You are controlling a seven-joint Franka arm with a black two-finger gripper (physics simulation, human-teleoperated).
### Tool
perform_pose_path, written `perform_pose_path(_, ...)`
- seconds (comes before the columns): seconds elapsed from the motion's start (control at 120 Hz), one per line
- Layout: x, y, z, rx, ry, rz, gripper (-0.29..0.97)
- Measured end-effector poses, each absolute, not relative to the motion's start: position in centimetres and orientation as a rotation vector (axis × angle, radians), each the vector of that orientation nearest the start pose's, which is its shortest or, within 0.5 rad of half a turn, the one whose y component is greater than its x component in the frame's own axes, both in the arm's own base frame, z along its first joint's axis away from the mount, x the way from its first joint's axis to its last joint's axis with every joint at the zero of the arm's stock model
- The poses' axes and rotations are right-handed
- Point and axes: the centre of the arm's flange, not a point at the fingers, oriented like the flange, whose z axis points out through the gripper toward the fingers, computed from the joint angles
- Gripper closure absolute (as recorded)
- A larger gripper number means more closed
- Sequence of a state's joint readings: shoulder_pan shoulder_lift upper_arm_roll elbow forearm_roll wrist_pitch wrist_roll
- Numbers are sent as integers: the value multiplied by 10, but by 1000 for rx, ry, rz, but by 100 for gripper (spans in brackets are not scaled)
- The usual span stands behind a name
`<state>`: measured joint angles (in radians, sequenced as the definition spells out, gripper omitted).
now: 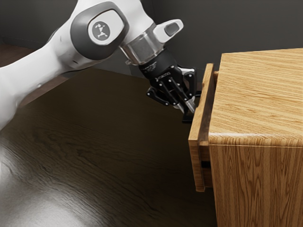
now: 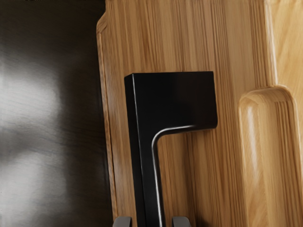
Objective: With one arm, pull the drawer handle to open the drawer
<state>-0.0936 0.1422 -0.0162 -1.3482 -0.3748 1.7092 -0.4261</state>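
**Arm and hand.** The white arm point(image 1: 57, 52) entered from the exterior view's upper left and reached toward the exterior view's right. Its black gripper point(image 1: 190, 105) was set against the face of the drawer front point(image 1: 199, 137), near that panel's upper half.

**Hand state.** The gripper was closed around the drawer handle point(image 2: 147, 142). In the wrist view, two fingertips point(image 2: 123, 221) flanked the handle's long black bar, one on each side and close against it. I judged this a pinch on the bar.

**Handle.** The handle was a black angled bar mounted on the light wood of the drawer front. In the wrist view, one leg ran away from the gripper and a shorter leg turned off at a right angle.

**Drawer.** The drawer front stood slightly out from the wooden cabinet point(image 1: 255, 179), with a narrow dark gap between the panel and the cabinet's face. The drawer was therefore partly open, by a small margin only.

**Surroundings.** The cabinet occupied the exterior view's right side. A dark wood-grain surface point(image 1: 94, 156) lay below the arm and showed pale reflections.
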Motion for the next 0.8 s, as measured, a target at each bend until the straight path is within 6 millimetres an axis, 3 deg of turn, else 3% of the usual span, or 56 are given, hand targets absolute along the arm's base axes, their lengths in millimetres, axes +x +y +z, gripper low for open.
perform_pose_path(0.8,569,-44,675,-3440,-650,-228,68)
